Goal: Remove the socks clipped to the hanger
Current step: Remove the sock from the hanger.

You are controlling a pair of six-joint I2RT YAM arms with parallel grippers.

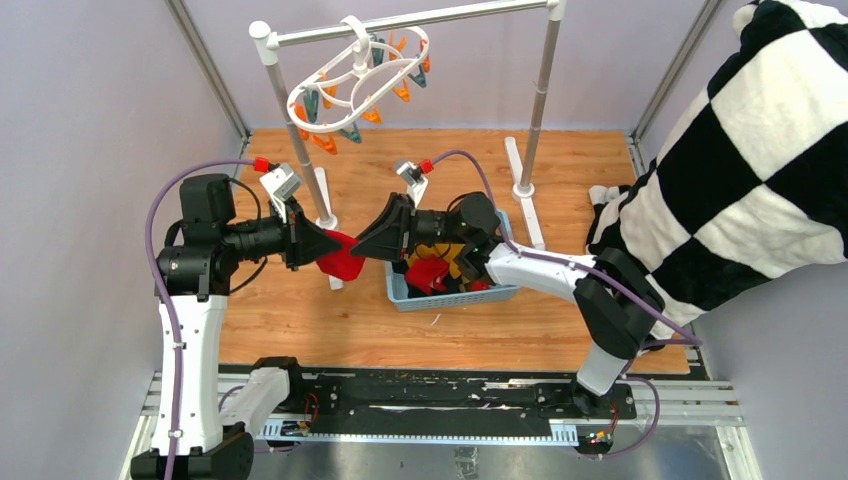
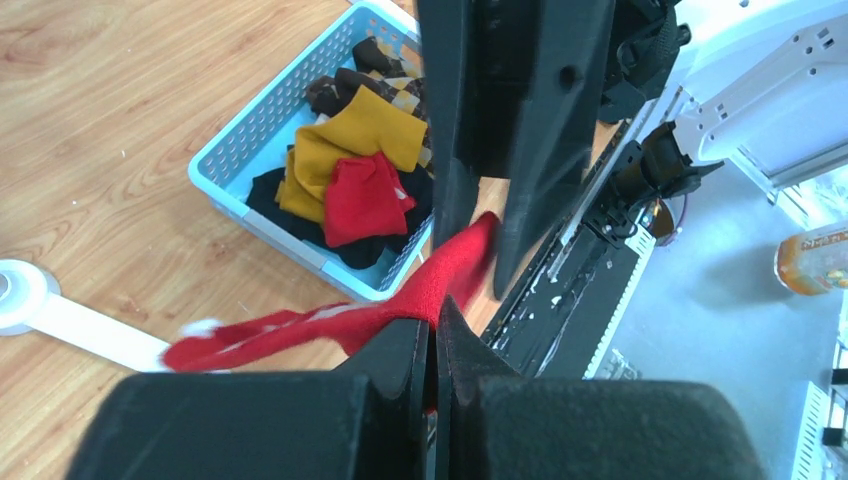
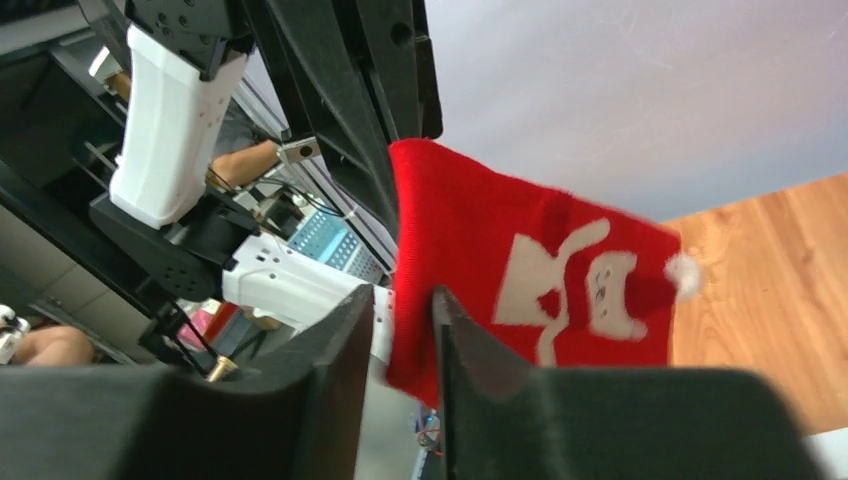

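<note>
We see a wooden tabletop (image 1: 480,335) enclosed by pale lilac walls (image 1: 90,100) (evenly lit). A grey rail stand (image 1: 480,14) occupies the rear; a checkered blanket (image 1: 760,150) hangs right.

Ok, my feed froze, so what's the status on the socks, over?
Left gripper shut on red sock. Right gripper around its other end, grip unclear. Hanger bare, other socks in basket. Nothing in the way.

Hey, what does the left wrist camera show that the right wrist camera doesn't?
Only left wrist: a mustard sock and a second red sock lying in the blue basket. Only right wrist: the Santa print on the held red sock. Both: that sock, pinched by the left gripper, with the fingers of the right gripper either side of its edge.
</note>
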